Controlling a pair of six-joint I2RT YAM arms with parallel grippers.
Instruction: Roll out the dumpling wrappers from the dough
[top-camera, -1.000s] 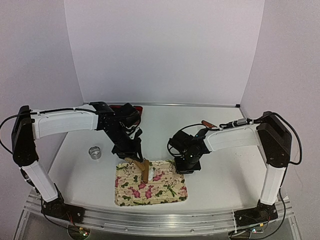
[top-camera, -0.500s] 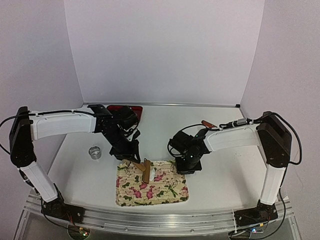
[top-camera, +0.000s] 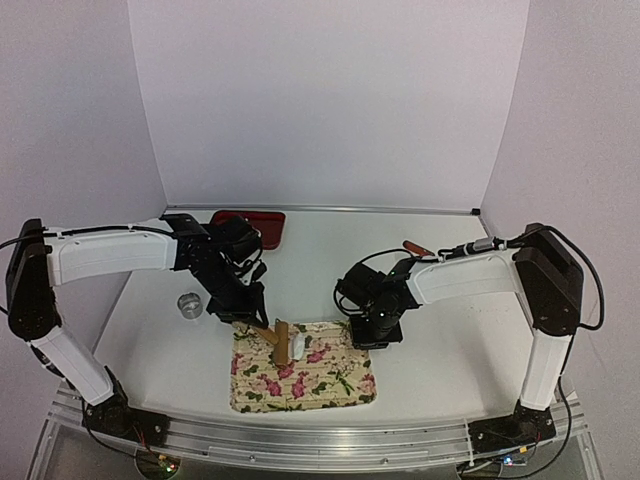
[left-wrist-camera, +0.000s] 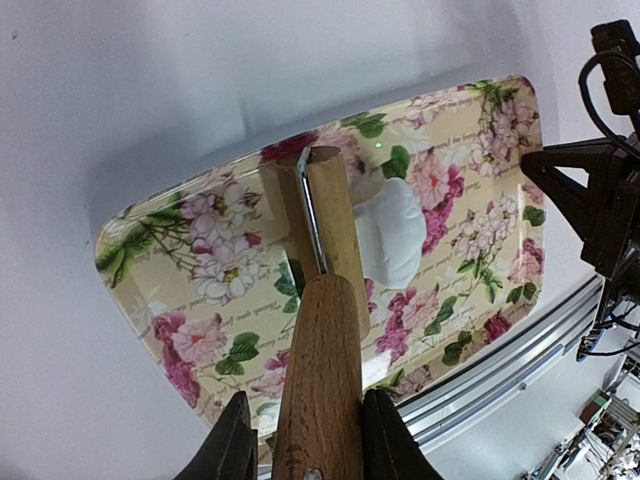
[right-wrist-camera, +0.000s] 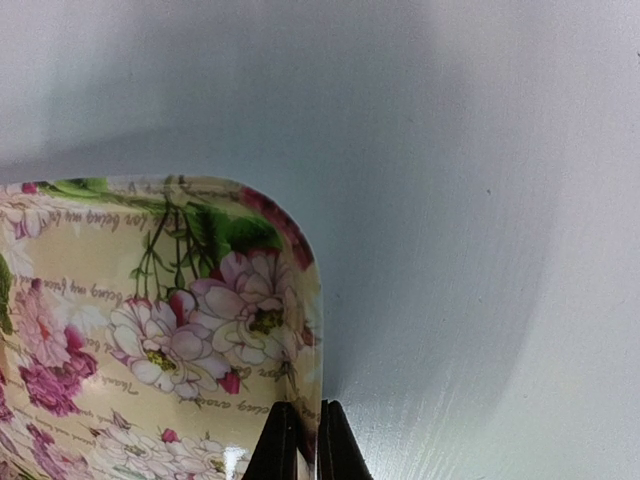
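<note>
A lump of white dough (left-wrist-camera: 392, 232) (top-camera: 299, 347) lies on the floral tray (left-wrist-camera: 190, 335) (top-camera: 335, 388). My left gripper (left-wrist-camera: 308, 440) (top-camera: 254, 321) is shut on the wooden handle of a small roller (left-wrist-camera: 322, 380) (top-camera: 278, 341). The roller's wooden head (left-wrist-camera: 335, 225) rests on the tray against the dough's left edge. At the tray's far right corner, my right gripper (right-wrist-camera: 301, 440) (top-camera: 366, 336) is shut on the rim (right-wrist-camera: 303, 300). No dumpling wrappers are in view.
A metal ring cutter (top-camera: 190, 304) stands on the white table left of the tray. A red tray (top-camera: 252, 219) lies at the back by the wall. The right arm (left-wrist-camera: 600, 200) stands close beside the floral tray's far end.
My left arm has drawn back to the left, and the roller has shifted left across the tray with it. The right gripper has stayed on the rim.
</note>
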